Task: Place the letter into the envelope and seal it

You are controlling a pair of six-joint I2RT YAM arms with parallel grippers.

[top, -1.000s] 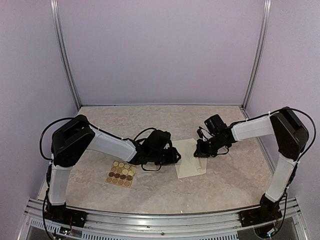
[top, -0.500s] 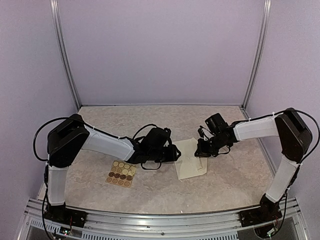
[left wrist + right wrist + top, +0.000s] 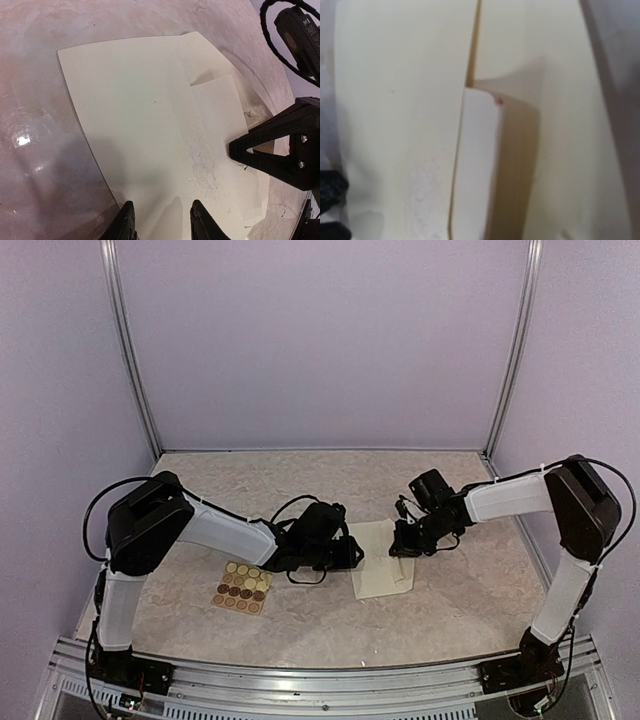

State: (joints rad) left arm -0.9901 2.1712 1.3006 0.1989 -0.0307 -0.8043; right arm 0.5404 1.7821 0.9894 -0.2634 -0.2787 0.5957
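One envelope [image 3: 376, 570] lies flat, long axis running near-to-far, slightly tilted

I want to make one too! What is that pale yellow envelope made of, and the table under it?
The envelope looks like thin matte cream paper: flat, with crisp folded edges and no shine. The table looks like smooth stone-patterned laminate or marble, pinkish and veined, with a bright glare spot; which one, I cannot tell.

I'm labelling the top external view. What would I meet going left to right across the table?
sticker card → left gripper → envelope
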